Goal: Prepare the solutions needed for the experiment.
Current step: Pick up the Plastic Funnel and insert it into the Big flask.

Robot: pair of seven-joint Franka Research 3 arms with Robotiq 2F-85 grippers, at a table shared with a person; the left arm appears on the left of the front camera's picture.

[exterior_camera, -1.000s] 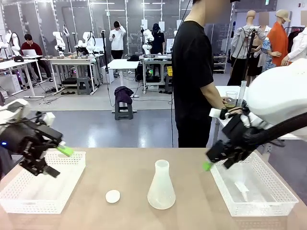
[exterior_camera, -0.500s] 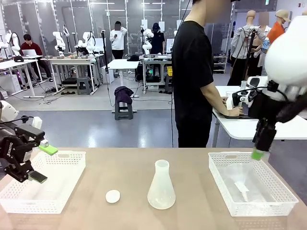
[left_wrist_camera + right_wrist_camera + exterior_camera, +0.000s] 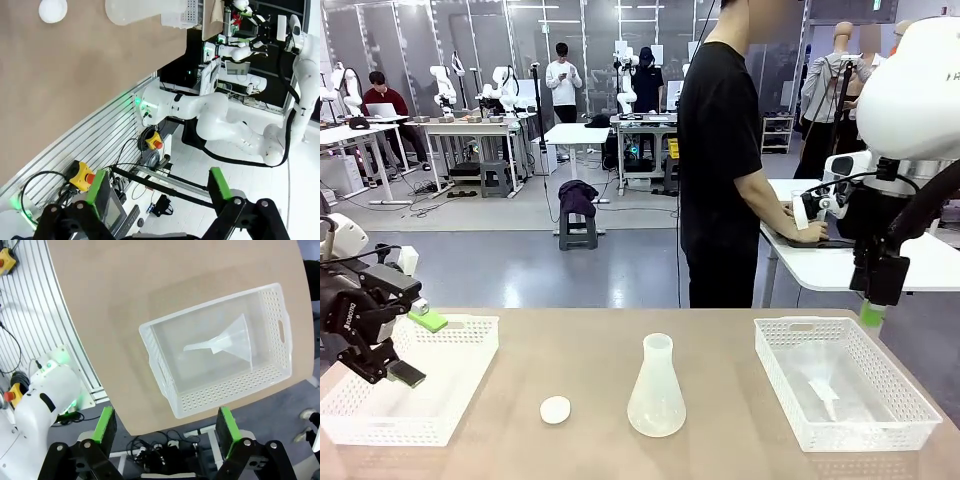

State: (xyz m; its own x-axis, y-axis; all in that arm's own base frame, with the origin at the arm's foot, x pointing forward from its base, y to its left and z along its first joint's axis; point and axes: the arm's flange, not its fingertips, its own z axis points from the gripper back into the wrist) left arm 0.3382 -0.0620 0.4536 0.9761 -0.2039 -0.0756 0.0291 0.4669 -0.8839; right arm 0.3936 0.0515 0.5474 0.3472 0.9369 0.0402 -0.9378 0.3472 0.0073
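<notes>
A translucent whitish conical flask (image 3: 656,395) stands upright at the table's middle, and its base (image 3: 145,10) lies along the top edge of the left wrist view. Its cloudy wall shows me no liquid, so the solutions are hidden. Left of it a small white round cap (image 3: 555,409) (image 3: 52,9) lies on the table. My left gripper (image 3: 415,345) (image 3: 158,185) hangs open over the left basket (image 3: 380,420), holding nothing. High above the right basket's (image 3: 910,400) far corner, my right gripper (image 3: 872,310) (image 3: 165,425) points down, open with nothing in it.
A clear funnel (image 3: 825,392) (image 3: 225,342) lies in the right basket (image 3: 165,375). A person (image 3: 725,160) stands at the far side, turned to a white side table (image 3: 820,268) at the right. The brown tabletop (image 3: 570,350) is bare around the flask.
My right gripper rose from beside the right basket's far-left corner to high over its far right and turned downward. The left gripper drew back to the left.
</notes>
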